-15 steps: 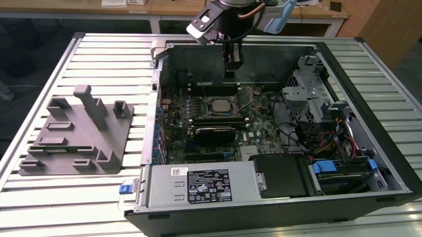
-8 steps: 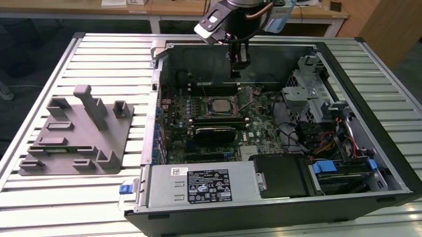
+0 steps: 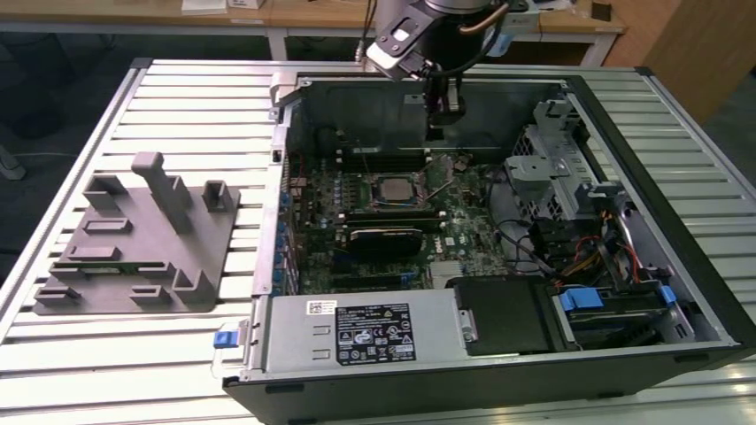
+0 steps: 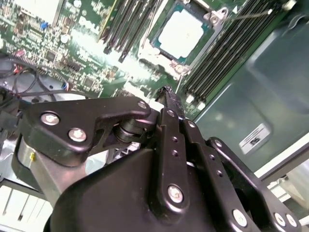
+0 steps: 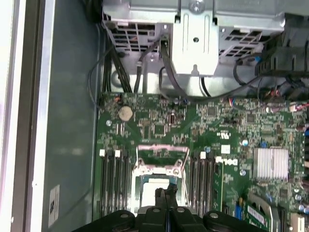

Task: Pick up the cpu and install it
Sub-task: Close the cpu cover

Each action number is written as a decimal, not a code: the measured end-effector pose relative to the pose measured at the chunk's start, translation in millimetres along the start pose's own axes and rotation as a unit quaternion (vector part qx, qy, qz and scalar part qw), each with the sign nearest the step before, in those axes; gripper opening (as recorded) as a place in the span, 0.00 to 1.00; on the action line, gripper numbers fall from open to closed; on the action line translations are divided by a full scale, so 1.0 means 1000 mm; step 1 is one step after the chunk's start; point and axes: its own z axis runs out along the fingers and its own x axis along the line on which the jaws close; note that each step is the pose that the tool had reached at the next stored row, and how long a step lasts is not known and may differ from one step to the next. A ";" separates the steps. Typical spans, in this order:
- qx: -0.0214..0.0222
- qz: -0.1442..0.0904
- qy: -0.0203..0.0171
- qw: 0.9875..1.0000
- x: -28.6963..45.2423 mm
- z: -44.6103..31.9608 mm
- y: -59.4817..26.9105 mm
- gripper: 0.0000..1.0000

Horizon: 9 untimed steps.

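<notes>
In the exterior view, a grey metal box (image 3: 354, 332) sits at the near end of the open computer case (image 3: 697, 266). Past it lies the green board (image 3: 466, 235). The cpu (image 3: 390, 189) lies flat in its socket on the board, silver side up. A grey tray (image 3: 130, 257) rests outside the case, at 9 o'clock from the cpu. Farther back, the gripper (image 3: 440, 133) hangs at 1 o'clock from the cpu, not touching it. Its fingers (image 4: 170, 125) are pressed together and hold nothing.
</notes>
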 end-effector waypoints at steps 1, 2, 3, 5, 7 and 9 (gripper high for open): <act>0.000 0.000 0.000 1.000 -0.0001 0.0002 0.0031 0.11; 0.000 0.000 0.000 1.000 -0.0002 0.0003 0.0065 0.11; 0.000 0.000 0.000 1.000 -0.0003 0.0005 0.0100 0.11; 0.001 0.000 0.000 1.000 -0.0005 0.0008 0.0167 0.11; 0.001 0.000 0.000 1.000 -0.0007 0.0015 0.0236 0.11; 0.001 0.000 0.000 1.000 -0.0008 0.0026 0.0295 0.11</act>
